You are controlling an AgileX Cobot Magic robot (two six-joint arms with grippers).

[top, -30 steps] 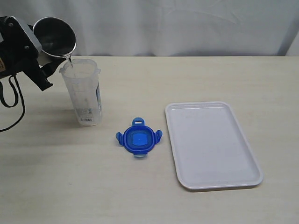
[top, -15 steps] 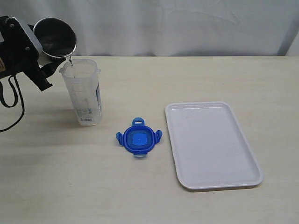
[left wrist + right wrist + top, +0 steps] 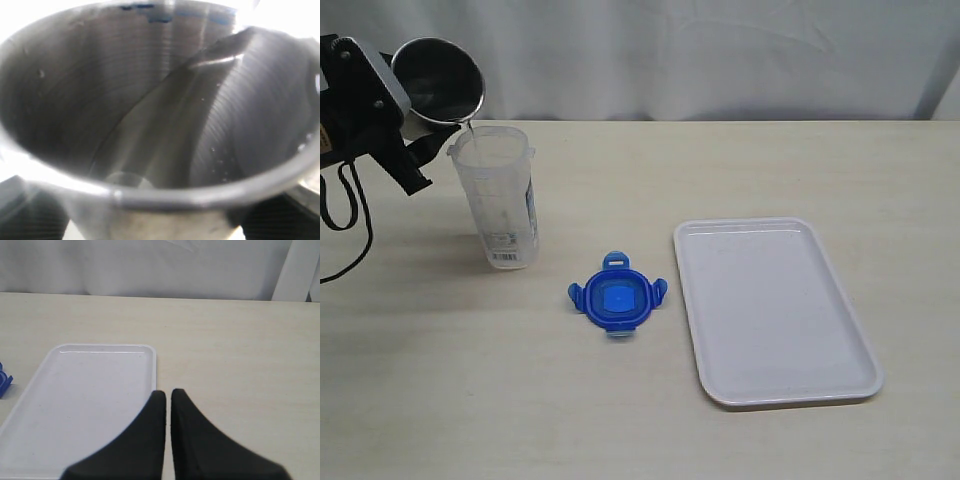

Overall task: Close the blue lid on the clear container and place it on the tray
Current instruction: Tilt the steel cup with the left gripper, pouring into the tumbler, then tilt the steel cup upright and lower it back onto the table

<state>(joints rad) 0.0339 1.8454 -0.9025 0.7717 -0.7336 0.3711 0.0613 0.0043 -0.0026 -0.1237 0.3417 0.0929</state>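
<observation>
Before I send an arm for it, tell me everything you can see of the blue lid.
The blue lid is bright-blue plastic, rounded-square, with a paler square patch at its centre and locking tabs splayed outward. It lies flat on the table between the clear container and the tray, touching neither.

Black arm; tapered end effector (matte black)

A pale beige table carries three things: a tall clear container standing upright at the left, a blue lid lying flat near the middle, and a white tray just right of the lid
</observation>
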